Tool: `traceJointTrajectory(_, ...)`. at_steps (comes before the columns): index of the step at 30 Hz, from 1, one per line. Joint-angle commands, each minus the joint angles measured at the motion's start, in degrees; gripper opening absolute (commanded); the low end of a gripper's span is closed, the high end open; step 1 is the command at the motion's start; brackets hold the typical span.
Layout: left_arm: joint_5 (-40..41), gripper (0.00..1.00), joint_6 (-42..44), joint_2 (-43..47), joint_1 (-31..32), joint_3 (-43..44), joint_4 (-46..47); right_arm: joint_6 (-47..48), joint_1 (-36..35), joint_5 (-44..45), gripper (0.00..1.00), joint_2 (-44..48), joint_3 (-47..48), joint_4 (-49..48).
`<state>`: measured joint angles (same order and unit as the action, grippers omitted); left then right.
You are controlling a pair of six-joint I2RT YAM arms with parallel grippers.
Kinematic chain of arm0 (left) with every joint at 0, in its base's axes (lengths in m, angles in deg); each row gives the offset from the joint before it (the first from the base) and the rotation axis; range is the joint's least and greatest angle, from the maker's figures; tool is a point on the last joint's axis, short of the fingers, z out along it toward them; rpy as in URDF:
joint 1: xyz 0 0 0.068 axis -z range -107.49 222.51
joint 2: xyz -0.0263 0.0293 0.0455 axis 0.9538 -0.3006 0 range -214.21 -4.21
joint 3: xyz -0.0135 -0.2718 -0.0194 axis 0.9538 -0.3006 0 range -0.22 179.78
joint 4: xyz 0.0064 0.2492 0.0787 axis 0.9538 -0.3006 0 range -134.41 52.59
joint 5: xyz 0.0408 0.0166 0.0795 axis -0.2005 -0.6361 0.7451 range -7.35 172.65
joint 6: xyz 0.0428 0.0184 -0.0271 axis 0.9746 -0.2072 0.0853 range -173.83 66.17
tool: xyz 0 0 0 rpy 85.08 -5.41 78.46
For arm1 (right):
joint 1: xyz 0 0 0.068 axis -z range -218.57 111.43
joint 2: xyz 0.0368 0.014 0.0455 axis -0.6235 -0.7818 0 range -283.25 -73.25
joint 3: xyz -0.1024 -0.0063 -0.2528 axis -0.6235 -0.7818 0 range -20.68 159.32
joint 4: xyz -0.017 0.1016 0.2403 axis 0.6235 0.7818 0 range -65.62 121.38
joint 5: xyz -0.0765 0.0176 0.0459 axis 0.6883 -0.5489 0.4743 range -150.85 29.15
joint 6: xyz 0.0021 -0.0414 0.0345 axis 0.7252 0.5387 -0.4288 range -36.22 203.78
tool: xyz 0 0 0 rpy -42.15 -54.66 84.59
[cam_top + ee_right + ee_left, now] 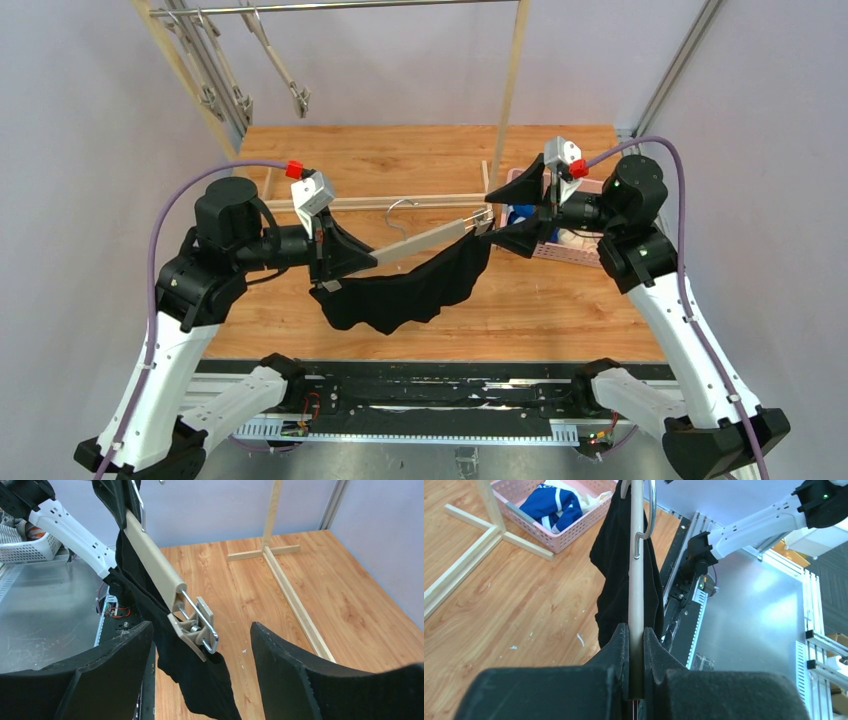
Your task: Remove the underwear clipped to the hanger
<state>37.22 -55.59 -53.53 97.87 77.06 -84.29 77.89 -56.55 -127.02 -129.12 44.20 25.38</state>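
the left arm (225, 225) is folded at the elbow at the table's 9 o'clock side, its wrist turned level and aimed toward 3 o'clock. the right arm (635, 200) mirrors it from the 3 o'clock side, wrist aimed toward 9 o'clock. the hanger (425, 240), a beige bar, spans the gap between them above the wooden table (560, 310), and its wire hook (400, 210) lies toward 12 o'clock.

the black underwear (410, 290) hangs from the bar and sags toward 6 o'clock, clear of the table. a pink basket (575, 255) sits just behind the right wrist. the left wrist view shows the blue underwear (549, 505) and the cream underwear (594, 497) lying in it. a wooden rack (515, 90) stands at 12 o'clock, its base rails crossing behind the hanger.

the left gripper (636, 632) is pinched narrow on the bar's 9 o'clock end, with both fingers (621, 645) pressed against its sides. the right gripper (200, 627) is spread wide and grips nothing. the bar's end clip (197, 625), biting the black cloth, sits between its fingers (100, 680), and neither finger touches it.
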Motion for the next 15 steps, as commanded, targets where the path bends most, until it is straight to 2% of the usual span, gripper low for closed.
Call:
traceJointTrajectory(1,-3.65,0.00,-0.95,0.37,0.44,2.37,1.78,5.01,-2.56,1.91,0.73,-0.73,2.38,3.17)
traceJointTrajectory(12,-1.98,0.00,-0.70,0.12,0.40,1.27,1.91,1.85,-3.45,2.02,0.74,-1.20,1.13,-1.35)
traceJointTrajectory(15,-1.77,0.00,-0.83,0.10,0.42,0.93,2.45,1.19,-4.17,1.73,0.67,-1.70,0.86,-2.48)
